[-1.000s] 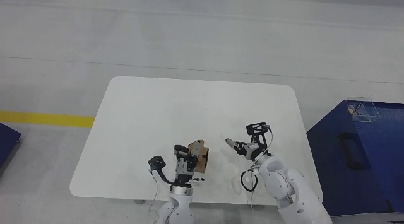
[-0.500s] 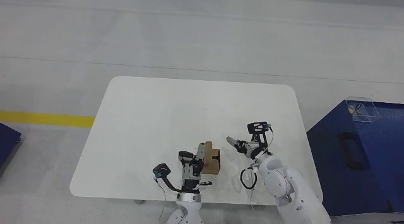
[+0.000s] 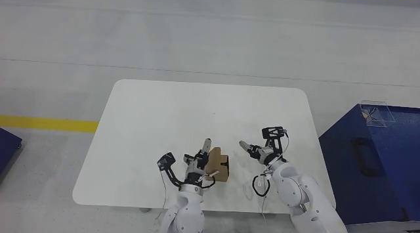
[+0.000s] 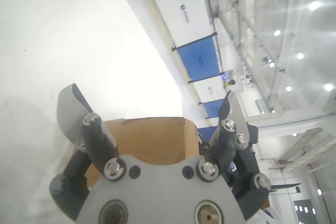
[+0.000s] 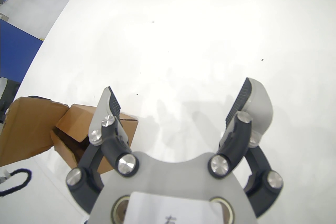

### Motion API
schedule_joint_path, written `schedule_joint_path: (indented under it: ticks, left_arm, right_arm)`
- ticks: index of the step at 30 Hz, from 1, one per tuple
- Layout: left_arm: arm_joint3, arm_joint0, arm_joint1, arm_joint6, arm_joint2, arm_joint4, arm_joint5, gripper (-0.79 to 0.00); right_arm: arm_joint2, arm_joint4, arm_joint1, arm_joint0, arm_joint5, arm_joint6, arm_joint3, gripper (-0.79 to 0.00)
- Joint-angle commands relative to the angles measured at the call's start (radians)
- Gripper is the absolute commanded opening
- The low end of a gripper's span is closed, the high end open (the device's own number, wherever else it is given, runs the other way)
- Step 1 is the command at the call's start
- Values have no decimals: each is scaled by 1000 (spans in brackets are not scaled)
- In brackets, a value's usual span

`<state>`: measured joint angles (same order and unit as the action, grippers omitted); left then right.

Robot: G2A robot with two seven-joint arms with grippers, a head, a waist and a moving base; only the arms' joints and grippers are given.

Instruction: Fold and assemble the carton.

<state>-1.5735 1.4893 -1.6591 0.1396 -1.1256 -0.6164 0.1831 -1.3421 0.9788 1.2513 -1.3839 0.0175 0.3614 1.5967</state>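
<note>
Find the carton (image 3: 218,165) on the white table (image 3: 197,108), toward the front edge, between the two grippers and nearer the left one. Note plain brown corrugated board, matte, box-shaped, with one end open: one broad flap (image 5: 29,130) splayed outward and a smaller flap folded partly over a dark interior. Observe the left gripper (image 4: 150,104) spread wide, fingers flanking the carton's closed side without visibly clamping it; treat as holding nothing. Observe the right gripper (image 5: 178,93) likewise wide open and empty, hovering over bare table just beside the carton's open end. Note ribbed black pads on grey curved fingertips, and a smooth, glossy tabletop offering little friction. Expect sliding or rotation of the light carton under any push on a flap, given no firm hold on the body. Expect spring-back of the broad flap if released before tucking. Avoid catching a ribbed pad on a raw flap edge, a likely cause of tearing or a crushed corner. Guard against nudging the carton toward the front edge and off the table.
</note>
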Motion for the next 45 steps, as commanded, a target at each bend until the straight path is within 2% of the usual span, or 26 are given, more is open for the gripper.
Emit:
schedule_joint_path:
  ticks: [1, 2, 4, 7, 8, 17, 19, 21, 23, 25, 27, 28, 32, 33, 36, 43, 45]
  left_arm:
    - [-92, -13, 14, -252, -11, -122, 237, 0]
    - [-118, -20, 20, -332, -11, -174, 285, 0]
    - [-159, -30, 35, -507, -18, -244, 310, 0]
    - [-220, -31, 52, -712, -56, -241, 278, 0]
    - [-223, -30, 54, -725, -61, -237, 274, 0]
    - [-214, -29, 54, -741, -58, -220, 260, 0]
    - [-229, -35, 57, -747, -88, -165, 223, 0]
    - [-279, -7, 62, -756, -126, -94, 180, 0]
    - [-317, 21, 68, -755, -171, -62, 186, -12]
    - [-322, 23, 73, -772, -185, -93, 223, -108]
    - [-296, 10, 77, -795, -174, -138, 270, -385]
    - [-280, -3, 78, -819, -165, -152, 284, -397]
    - [-213, -42, 80, -826, -115, -220, 313, -400]
    - [-204, -46, 80, -805, -102, -238, 326, -369]
    - [-187, -54, 77, -799, -77, -215, 333, -409]
    - [-202, -32, 82, -785, -53, -212, 325, -403]
    - [-207, -24, 84, -779, -49, -216, 326, -379]
  right_arm:
    - [-8, 4, -2, -10, -2, -2, 9, 0]
    - [-12, 5, -2, -14, -3, -4, 12, 0]
    - [-17, 4, -3, -21, -8, -9, 16, 0]
    - [-22, -6, -2, -29, -19, -23, 20, 0]
    - [-22, -8, -1, -33, -25, -35, 21, 0]
    - [-22, -9, -1, -34, -24, -37, 21, 0]
    - [-17, -3, -1, -37, -14, -33, 19, 0]
    - [-16, -1, -1, -36, -17, -34, 19, 0]
    - [-15, 0, -1, -36, -19, -35, 19, 0]
    - [-15, -2, 0, -37, -23, -34, 20, 0]
    - [-16, -4, 0, -37, -25, -30, 18, 0]
    - [-15, -2, 0, -37, -28, -29, 18, 0]
    - [-10, 15, 0, -34, -39, -15, 9, 0]
    - [-8, 22, 0, -31, -44, -11, 6, 0]
    - [4, 43, 2, -16, -62, 7, -13, 0]
    - [59, 110, 7, -6, -59, 7, -40, 0]
    - [71, 137, 7, -11, -58, 11, -38, 0]
